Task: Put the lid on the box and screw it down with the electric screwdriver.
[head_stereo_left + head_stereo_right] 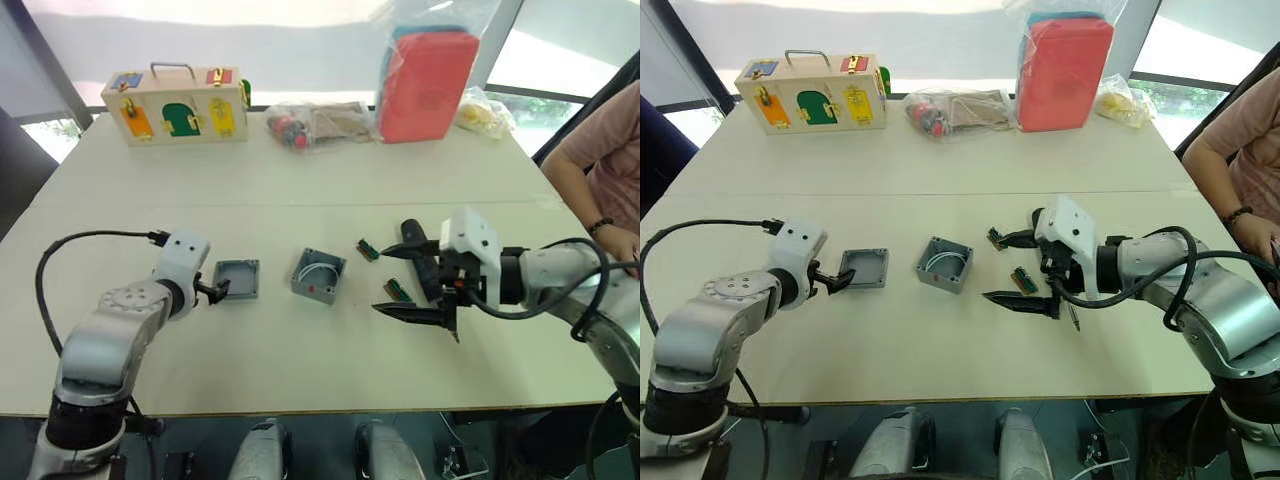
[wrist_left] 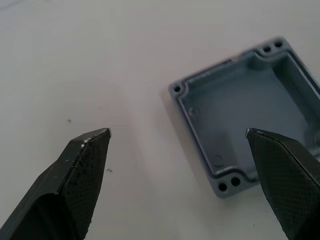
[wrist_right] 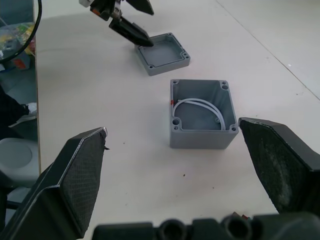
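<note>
Left gripper (image 1: pixel 219 290) fingers spread wide; right gripper (image 1: pixel 408 281) likewise, apparently empty.

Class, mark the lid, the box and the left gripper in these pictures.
lid (image 2: pixel 245 112): left wrist view, its inner floor.
box (image 3: pixel 202 134): right wrist view, its near outer wall.
left gripper (image 2: pixel 177 132): left wrist view, midway between its open fingertips.

We lose the lid (image 2: pixel 248 112) past the left wrist view's edge, the person's arm (image 1: pixel 590 170) cut off beside the counter (image 1: pixel 300 190), bagged contents (image 1: pixel 300 125) near the wooden box (image 1: pixel 178 103) unreadable.
</note>
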